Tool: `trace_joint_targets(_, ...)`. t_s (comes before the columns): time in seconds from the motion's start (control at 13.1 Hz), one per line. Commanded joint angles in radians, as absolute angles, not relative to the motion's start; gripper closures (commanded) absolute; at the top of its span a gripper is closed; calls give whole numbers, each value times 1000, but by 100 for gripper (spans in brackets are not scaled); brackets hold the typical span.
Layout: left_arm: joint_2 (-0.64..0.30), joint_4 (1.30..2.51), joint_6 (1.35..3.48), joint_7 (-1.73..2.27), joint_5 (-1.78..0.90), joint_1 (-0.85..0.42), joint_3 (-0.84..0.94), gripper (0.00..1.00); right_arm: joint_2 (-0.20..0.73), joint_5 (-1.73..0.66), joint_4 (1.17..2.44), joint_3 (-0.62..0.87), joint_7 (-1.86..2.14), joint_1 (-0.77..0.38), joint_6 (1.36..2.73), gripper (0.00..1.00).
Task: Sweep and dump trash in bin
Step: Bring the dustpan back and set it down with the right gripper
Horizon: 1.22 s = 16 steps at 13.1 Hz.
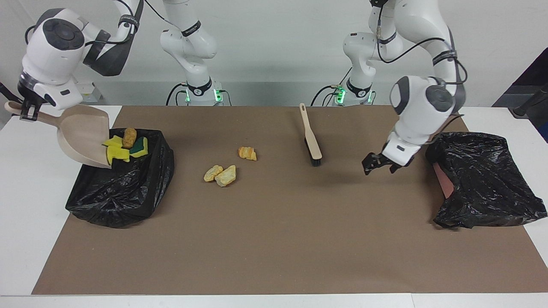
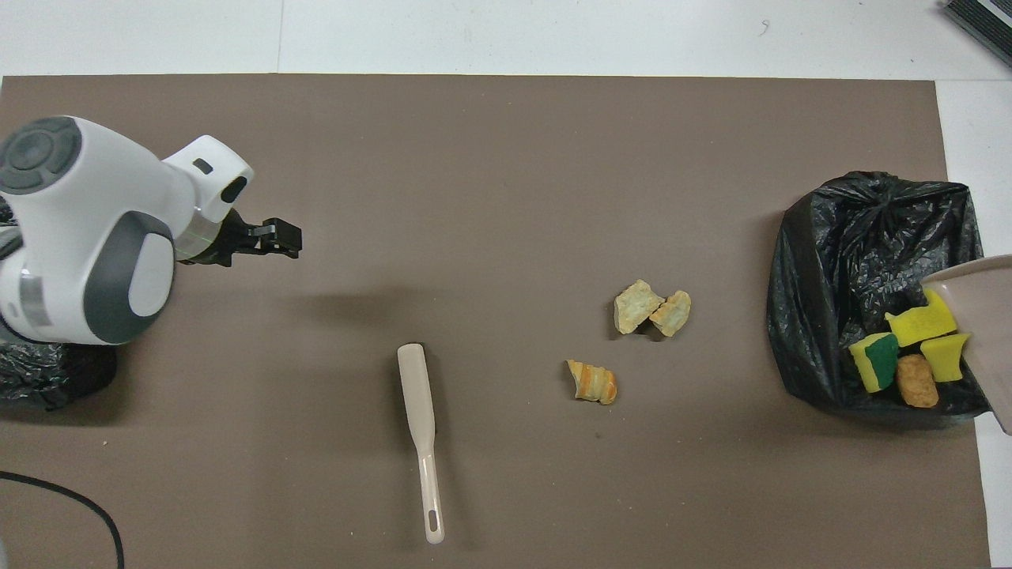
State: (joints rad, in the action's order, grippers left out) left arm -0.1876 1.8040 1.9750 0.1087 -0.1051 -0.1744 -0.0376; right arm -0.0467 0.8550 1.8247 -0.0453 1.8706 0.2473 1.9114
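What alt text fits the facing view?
The right hand tips a beige dustpan over a black bin bag, spilling sponge and bread bits. Three bread lumps and a brush lie on the mat; the left hand hangs open, empty.
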Motion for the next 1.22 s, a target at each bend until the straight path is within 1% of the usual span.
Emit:
trace_joint_targets(0.0,-186,1679,1805,-16,-97,-86,-26,0,-113,873,1818,-37,1922,242,1823,100)
trace_joint_targets(0.15,-186,1614,1712,-44,-89,-68,-34,0,-146,845,1809,-37,1913,242,1775,100)
trace_joint_targets(0.23,-178,1605,1701,-43,-89,-66,-35,0,-165,807,1809,-35,1905,241,1741,100)
trace_joint_targets(0.31,-151,1605,1700,-43,-74,-66,-35,0,-179,754,1809,-32,1896,241,1712,100)
trace_joint_targets(0.46,-106,1606,1645,-48,-25,-66,-35,0,-199,672,1813,-14,1824,241,1602,100)
trace_joint_targets(0.53,-89,1606,1631,-52,-14,-64,-38,0,-207,638,1815,10,1777,239,1570,100)
trace_joint_targets(0.76,-86,1563,1516,-66,40,-67,-40,0,-242,488,1867,86,1581,238,1549,100)
trace_joint_targets(0.92,-57,1558,1509,-86,26,-63,-46,0,-265,421,1893,118,1403,168,1548,100)
trace_joint_targets(0.99,-19,1578,1509,-95,25,-60,-48,0,-268,391,1893,120,1294,102,1540,100)
trace_joint_targets(1.07,0,1609,1517,-84,25,-57,-49,0,-268,346,1893,120,1176,51,1536,100)
trace_joint_targets(1.15,15,1630,1525,-83,25,-57,-49,0,-267,286,1891,123,1049,19,1540,100)
